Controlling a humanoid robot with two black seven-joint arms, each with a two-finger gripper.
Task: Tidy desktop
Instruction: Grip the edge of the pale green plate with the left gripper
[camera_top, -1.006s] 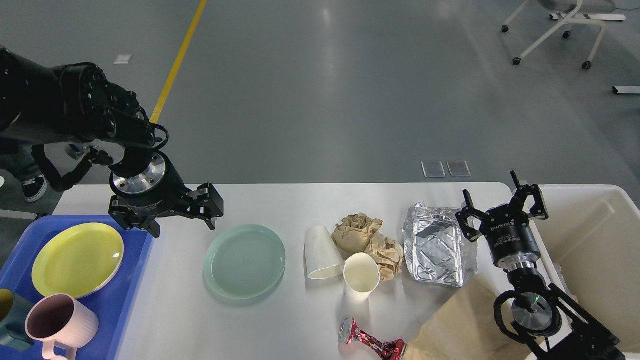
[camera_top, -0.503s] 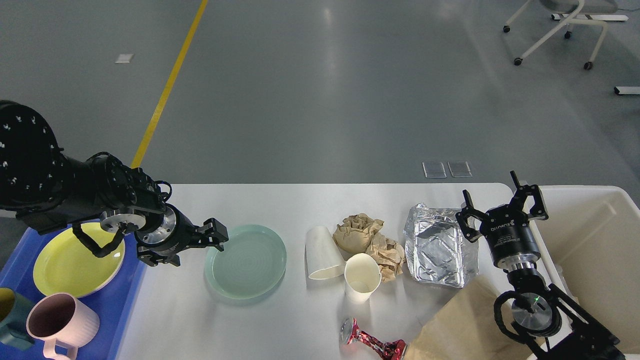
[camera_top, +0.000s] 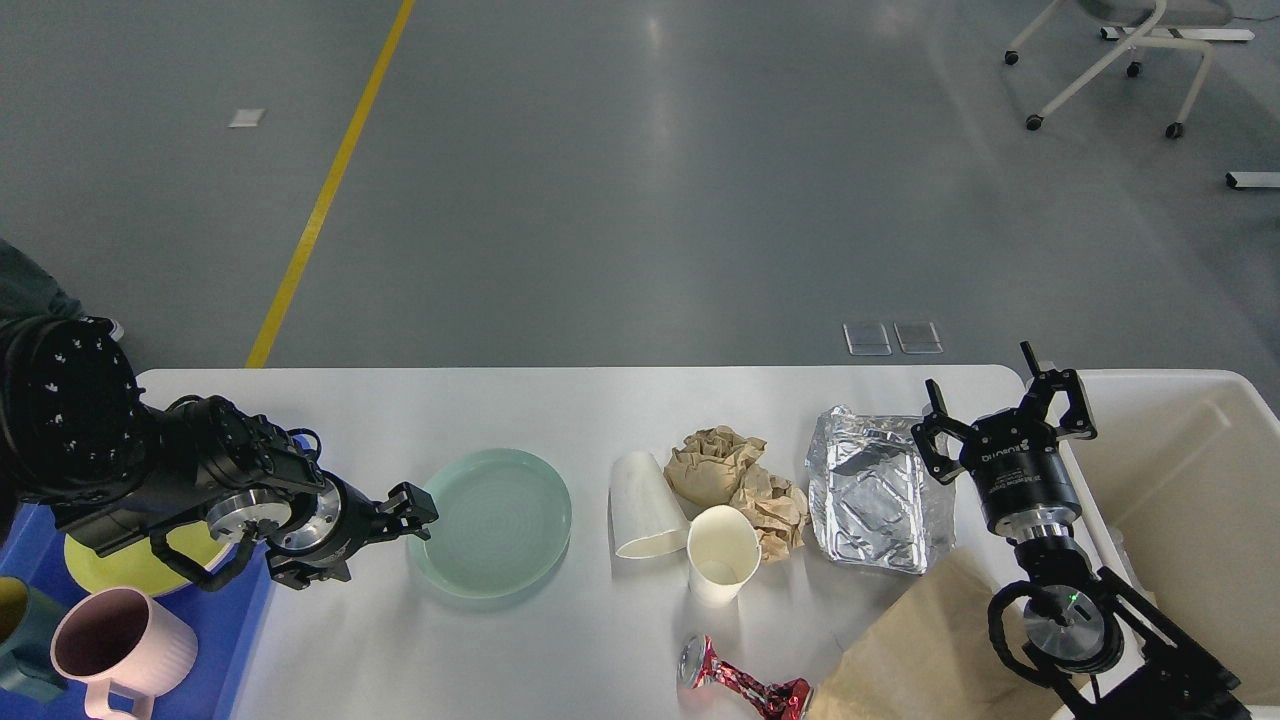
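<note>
Desktop: large white rounded-corner tabletop (camera_top: 600, 400), spanning the view's lower half.
Bin: cream-white rectangular plastic bin (camera_top: 1200, 470), against the right edge.
Foil tray: crumpled silver, rectangular (camera_top: 875, 495), near the right edge.
Plate: pale green, round (camera_top: 490, 522), left of centre.
Left gripper (camera_top: 415, 512): at the plate's left rim; finger gap unclear, cannot tell.
Right gripper (camera_top: 1003, 410): fingers apart, empty, above the right edge.
Writing: white lettering on the right gripper's body, unreadable.

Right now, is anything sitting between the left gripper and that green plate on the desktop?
Nothing visible. The left gripper is right at the near-left rim of the green plate, with only bare desktop around that edge. The paper cups lie to the right of the plate.
</note>
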